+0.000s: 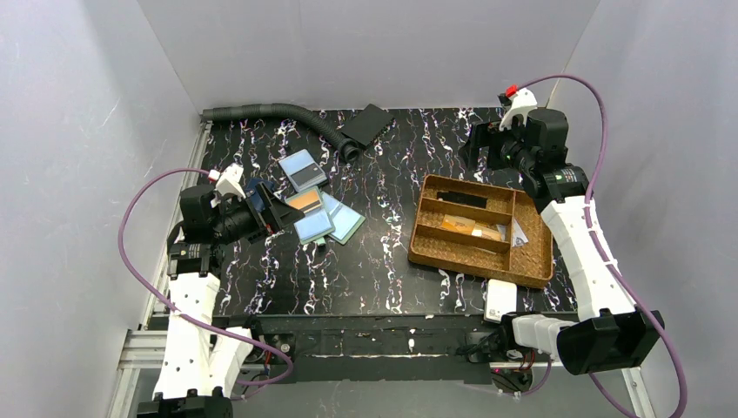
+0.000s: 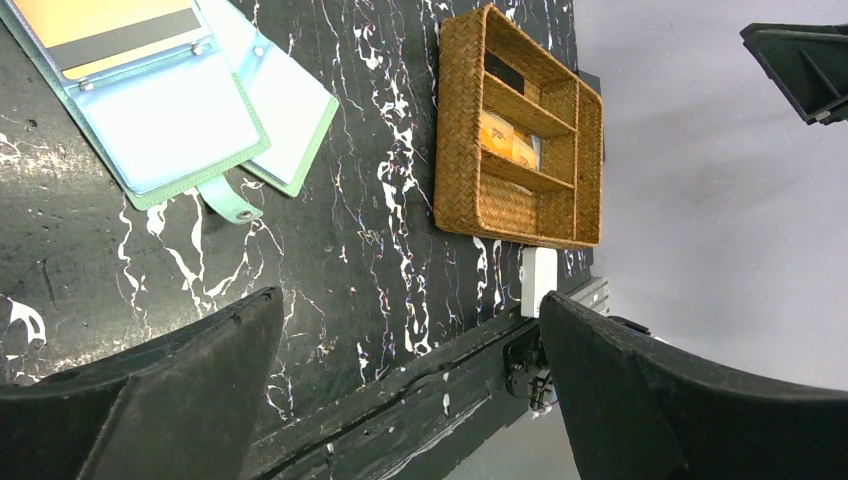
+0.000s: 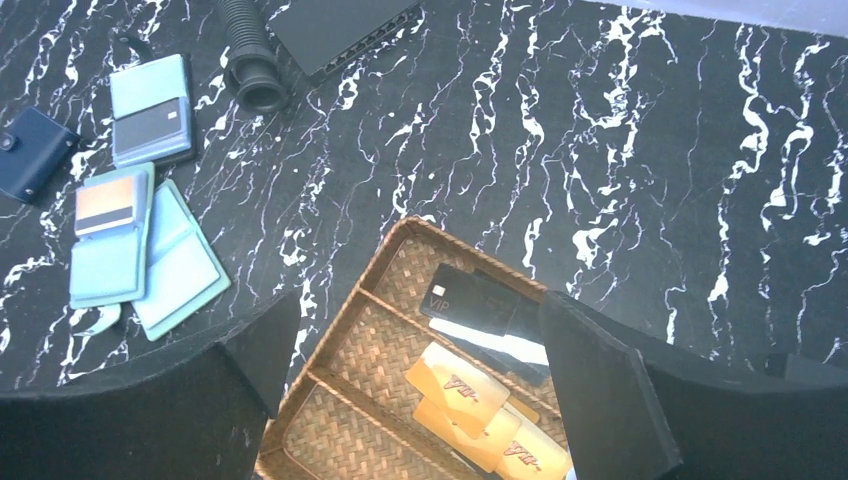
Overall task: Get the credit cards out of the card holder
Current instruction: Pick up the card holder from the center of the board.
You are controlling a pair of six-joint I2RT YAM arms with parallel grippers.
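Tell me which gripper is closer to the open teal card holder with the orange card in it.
Left. The left gripper is well above the table, on the same side as the open teal card holder, jaws open. The right gripper is across the table, over by the woven tray.

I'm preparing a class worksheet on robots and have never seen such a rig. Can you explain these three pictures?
A left arm and a right arm are bolted to a black table. One picture looks down from above; the other two come from wrist cameras, dark fingers at the bottom. On the table: an open teal card holder with an orange card, a navy wallet, a woven tray, a hose. The left gripper and right gripper are open, empty.
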